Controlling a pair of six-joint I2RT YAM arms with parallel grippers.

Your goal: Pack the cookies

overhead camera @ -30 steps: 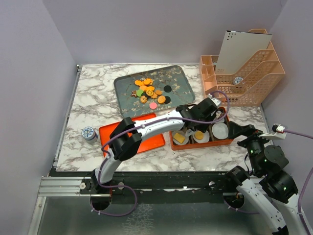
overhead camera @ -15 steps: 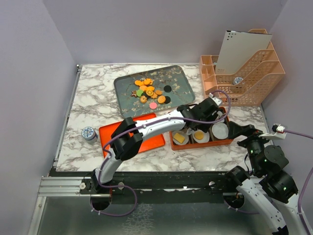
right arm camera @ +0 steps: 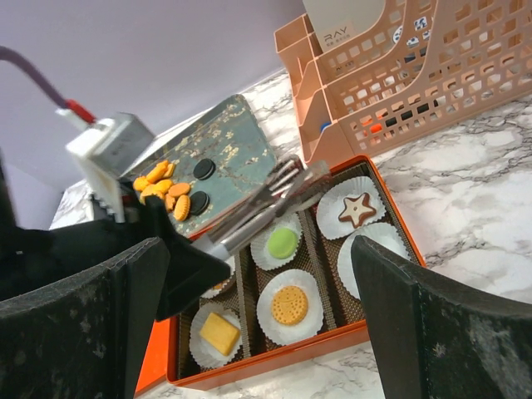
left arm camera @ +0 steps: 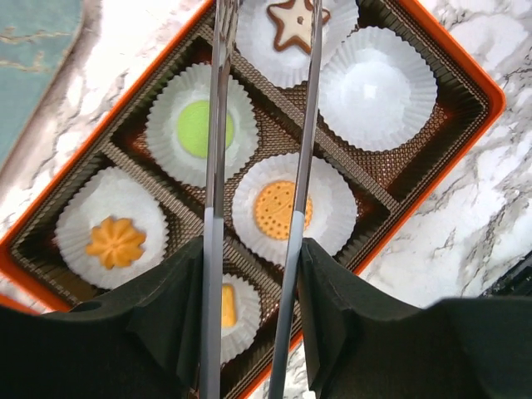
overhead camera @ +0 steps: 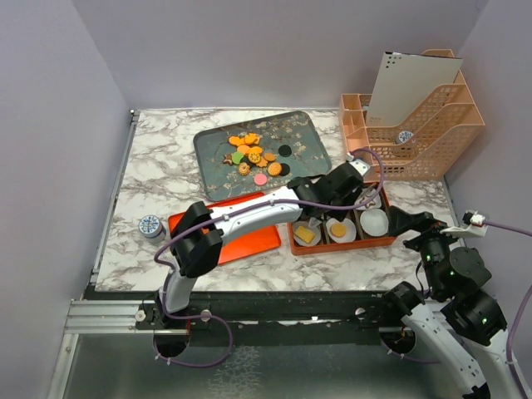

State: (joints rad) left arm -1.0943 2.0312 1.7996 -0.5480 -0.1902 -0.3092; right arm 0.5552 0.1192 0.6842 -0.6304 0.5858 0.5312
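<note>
Loose cookies [overhead camera: 253,154], mostly round orange with green, pink and black ones, lie heaped on a grey-blue tray [overhead camera: 307,137]. The orange box [overhead camera: 341,243] holds paper cups containing a star cookie [left arm camera: 297,21], a green one [left arm camera: 204,129], a round orange one [left arm camera: 281,208], a flower-shaped one [left arm camera: 116,241] and a yellow square [left arm camera: 226,303]. One cup [left arm camera: 378,87] is empty. My left gripper [left arm camera: 253,249] is shut on metal tongs [right arm camera: 266,204], whose arms stand apart over the box's back row; nothing shows between them. My right gripper [right arm camera: 258,245] is open, near the box's right end.
An orange lid [overhead camera: 258,237] lies left of the box under the left arm. A small round tin [overhead camera: 150,225] sits at the table's left front. A peach file organizer [overhead camera: 416,125] stands at the back right, close behind the box.
My left arm has swung a little left and back toward the tray, carrying the tongs with it. The right arm has not moved.
</note>
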